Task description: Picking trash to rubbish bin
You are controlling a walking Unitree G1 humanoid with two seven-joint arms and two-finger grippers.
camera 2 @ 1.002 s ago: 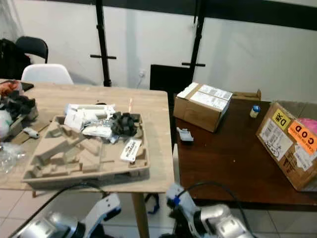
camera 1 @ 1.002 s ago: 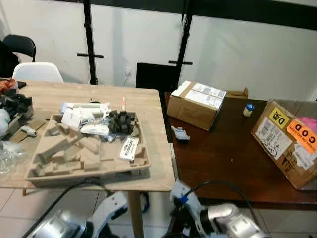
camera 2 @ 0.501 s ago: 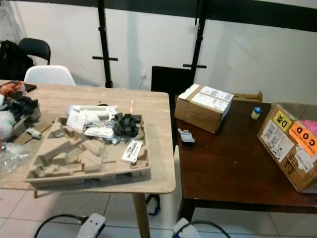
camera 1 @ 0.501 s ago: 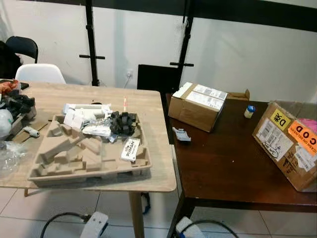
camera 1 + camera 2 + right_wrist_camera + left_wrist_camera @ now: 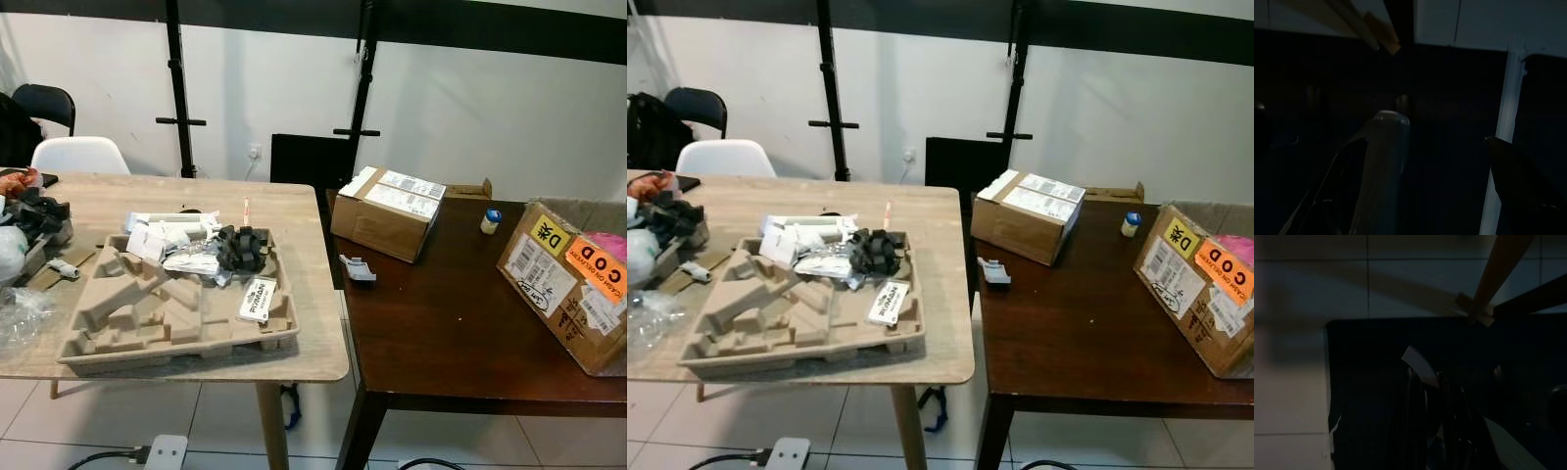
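1. You were facing two counters: a light wooden counter on your left and a dark brown wooden counter on your right, edges nearly touching.
2. The trash lay untouched on the light counter. A moulded beige pulp packaging tray held crumpled white paper scraps, a black crumpled clump and a white printed label card.
3. More clutter sat at that counter's far left edge, including clear plastic wrap.
4. The dark counter carried a brown cardboard box with white labels, a larger cardboard box with an orange sticker, a small grey object and a small blue-capped bottle.
5. Both wrist views were very dark. I cannot tell whether your left hand or your right hand was released or clenched.
6. Judgement: the task had barely started. Nothing was lifted, and every piece remained to be picked and binned.
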